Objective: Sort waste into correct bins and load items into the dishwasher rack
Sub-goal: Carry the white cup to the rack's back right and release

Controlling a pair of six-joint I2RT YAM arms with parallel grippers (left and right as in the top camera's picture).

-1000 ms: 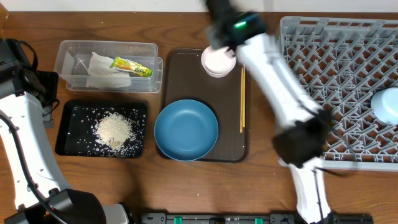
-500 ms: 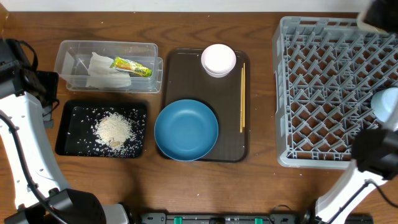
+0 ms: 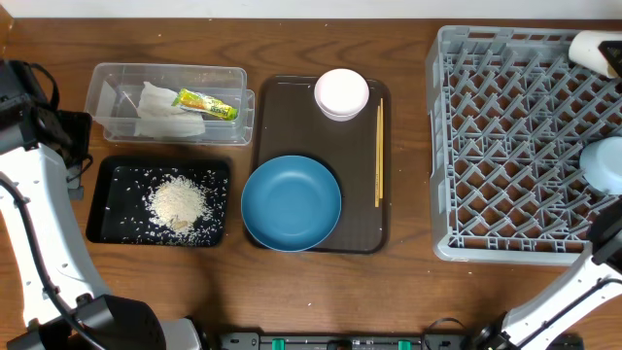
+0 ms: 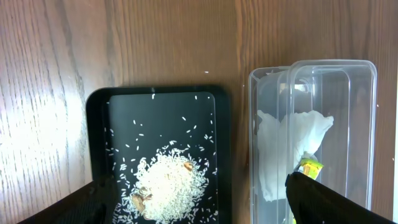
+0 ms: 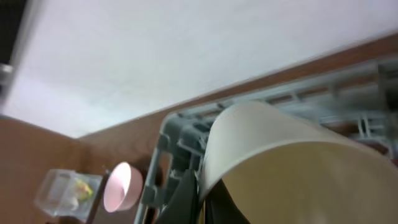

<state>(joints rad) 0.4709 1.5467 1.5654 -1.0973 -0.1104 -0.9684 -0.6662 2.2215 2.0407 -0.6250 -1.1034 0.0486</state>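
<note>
- Overhead view: On the tabletop (image 3: 408, 292), the clear container (image 3: 107, 83) at upper left holds the crumpled napkin (image 3: 160, 115) and the snack wrapper (image 3: 205, 104). Just below it, the black tray (image 3: 102, 199) carries the rice crumbs (image 3: 180, 202). The brown tray (image 3: 292, 107) in the middle bears the dark-blue plate (image 3: 292, 203), the pink bowl (image 3: 341, 93) at its far end, and the chopsticks (image 3: 378, 154) lying lengthwise along its right side. The dishwasher rack (image 3: 505, 146) fills the right of the scene. The light-blue bowl (image 3: 604, 165) sits at the rack's right edge, and the white cup (image 3: 595, 49) appears over its far right corner, cut by the frame.
- Left wrist view: The left gripper (image 4: 193, 193) hangs above the black tray and the clear container, its jaws spread wide and holding nothing. The rice lies heaped in the tray's near half. The napkin and wrapper lie inside the container.
- Right wrist view: The right gripper (image 5: 200, 202) is closed on the wall of the white cup, which fills the foreground above the rack's corner. The pink bowl and the clear container show small at lower left.
</note>
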